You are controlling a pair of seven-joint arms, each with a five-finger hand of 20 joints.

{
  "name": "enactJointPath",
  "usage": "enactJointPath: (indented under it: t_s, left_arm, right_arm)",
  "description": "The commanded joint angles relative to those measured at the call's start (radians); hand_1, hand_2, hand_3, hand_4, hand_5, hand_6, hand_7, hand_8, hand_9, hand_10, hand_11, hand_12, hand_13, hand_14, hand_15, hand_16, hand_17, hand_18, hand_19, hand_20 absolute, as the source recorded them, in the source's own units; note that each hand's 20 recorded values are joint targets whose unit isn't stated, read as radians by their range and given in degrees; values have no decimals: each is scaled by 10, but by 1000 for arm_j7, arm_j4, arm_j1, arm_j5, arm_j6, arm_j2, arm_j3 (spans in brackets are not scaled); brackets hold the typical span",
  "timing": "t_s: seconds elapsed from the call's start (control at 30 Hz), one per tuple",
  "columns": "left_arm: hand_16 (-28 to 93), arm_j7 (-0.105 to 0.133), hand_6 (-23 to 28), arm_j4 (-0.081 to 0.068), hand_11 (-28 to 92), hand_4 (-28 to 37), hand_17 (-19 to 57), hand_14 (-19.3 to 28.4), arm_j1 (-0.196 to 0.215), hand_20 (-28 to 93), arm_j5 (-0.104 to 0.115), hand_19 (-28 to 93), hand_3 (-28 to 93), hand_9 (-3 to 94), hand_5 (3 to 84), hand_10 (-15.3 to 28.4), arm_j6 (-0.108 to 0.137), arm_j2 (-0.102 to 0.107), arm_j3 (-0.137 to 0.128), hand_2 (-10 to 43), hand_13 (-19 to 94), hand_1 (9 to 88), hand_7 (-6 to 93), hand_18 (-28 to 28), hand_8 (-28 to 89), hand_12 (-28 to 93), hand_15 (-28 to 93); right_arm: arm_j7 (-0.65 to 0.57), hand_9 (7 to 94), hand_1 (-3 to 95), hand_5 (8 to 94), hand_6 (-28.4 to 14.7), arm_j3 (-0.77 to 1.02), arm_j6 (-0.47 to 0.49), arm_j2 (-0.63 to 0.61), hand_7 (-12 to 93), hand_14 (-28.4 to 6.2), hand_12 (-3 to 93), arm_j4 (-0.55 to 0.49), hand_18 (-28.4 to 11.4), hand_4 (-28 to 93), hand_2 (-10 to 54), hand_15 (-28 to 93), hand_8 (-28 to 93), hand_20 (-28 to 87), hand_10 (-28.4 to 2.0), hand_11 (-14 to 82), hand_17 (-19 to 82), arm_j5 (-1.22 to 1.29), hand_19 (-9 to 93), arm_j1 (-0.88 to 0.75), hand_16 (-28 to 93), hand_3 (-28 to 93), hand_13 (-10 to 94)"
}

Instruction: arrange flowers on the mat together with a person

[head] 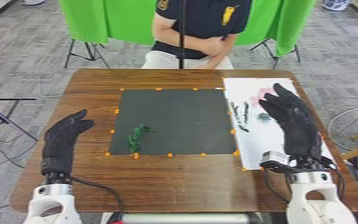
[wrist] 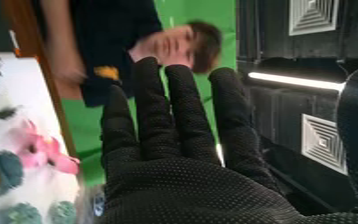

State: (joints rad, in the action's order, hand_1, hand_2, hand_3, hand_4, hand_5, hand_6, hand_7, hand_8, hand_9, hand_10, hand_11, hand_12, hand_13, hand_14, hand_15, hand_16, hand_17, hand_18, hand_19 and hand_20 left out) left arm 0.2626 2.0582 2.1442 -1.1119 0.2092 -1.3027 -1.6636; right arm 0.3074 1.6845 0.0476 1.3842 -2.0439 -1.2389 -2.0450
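My right hand is over the white sheet on the table's right, its fingers straight and holding nothing; in the right wrist view the same hand is open. Pink flowers lie on the sheet beside its fingertips, and the pink flowers show closer in the right wrist view, near a grey-green flower. Dark green stems lie left of the hand. On the dark mat, a green sprig lies at the left. My left hand stays left of the mat with relaxed fingers.
The white sheet lies right of the mat. Orange markers line the mat's edges on the brown table. A person sits across the table with arms folded, behind a thin dark pole. A black cable runs beside the left arm.
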Motion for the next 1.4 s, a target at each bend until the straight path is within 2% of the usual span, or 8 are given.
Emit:
enactJointPath:
  t_s: [0.03,0.13,0.27,0.43,0.67,0.83,1.13,1.4]
  left_arm:
    - [35,-21,38,6,307,-182,39,167,25,195,-13,111,596,517,499,130,-8,-16,4,-35,388,309,203,127,-68,180,268]
    - [34,-18,39,5,307,-182,38,167,22,194,-13,111,596,516,499,130,2,-13,7,-35,387,310,202,127,-67,180,267]
    - [35,-27,39,-2,307,-182,37,167,1,193,-19,110,596,516,499,130,-12,-13,18,-35,387,310,203,127,-67,180,267]
    - [35,-33,39,2,306,-182,37,166,4,193,-34,109,595,515,498,130,-17,-8,17,-35,387,311,201,127,-67,180,266]
    - [35,-51,40,9,305,-181,37,166,15,193,-29,107,592,514,496,130,-22,-10,24,-34,385,310,199,126,-66,179,265]
    - [35,-52,40,10,304,-180,36,167,13,193,-36,107,591,513,495,131,-29,-2,23,-34,383,310,196,126,-65,179,264]
    - [37,-44,40,4,301,-179,34,167,2,192,-39,105,593,508,493,130,-47,3,34,-38,379,307,195,126,-64,178,260]
    - [38,-36,40,3,300,-179,33,167,-1,192,-30,105,594,507,491,130,-45,1,39,-38,378,307,194,126,-64,179,260]
  right_arm:
    - [-11,460,178,404,-14,25,-124,-71,167,-137,170,-14,-148,-240,-95,125,-105,287,-145,65,180,-152,102,16,245,775,406]
    - [-62,507,242,437,-14,63,-360,-116,197,-131,174,-20,-188,-267,-95,151,-111,321,-149,108,232,-523,204,21,243,754,472]
    - [-204,574,283,491,-11,135,-421,-195,235,-123,186,0,-181,-281,-95,212,-122,380,-148,179,293,-849,338,26,253,728,559]
    - [-343,656,338,572,-2,226,-324,-256,233,-117,200,-3,-178,-283,-95,333,-122,449,-141,218,327,-1222,474,-35,247,653,640]
    - [-413,752,415,659,17,305,-125,-275,209,-102,206,-15,-205,-283,-95,451,-127,506,-129,232,325,-1273,636,-130,274,542,707]
    - [-436,758,373,666,10,319,74,-293,192,-96,206,-22,-208,-283,-95,461,-123,509,-128,228,329,-1297,655,-138,278,612,716]
    - [-448,763,376,672,4,273,93,-327,181,-97,201,29,-210,-283,-95,469,-118,520,-130,214,329,-1285,674,-130,280,590,722]
    - [-529,814,398,718,13,196,-29,-353,192,-94,201,82,-220,-283,-95,488,-119,536,-125,219,336,-1315,705,-112,290,590,741]
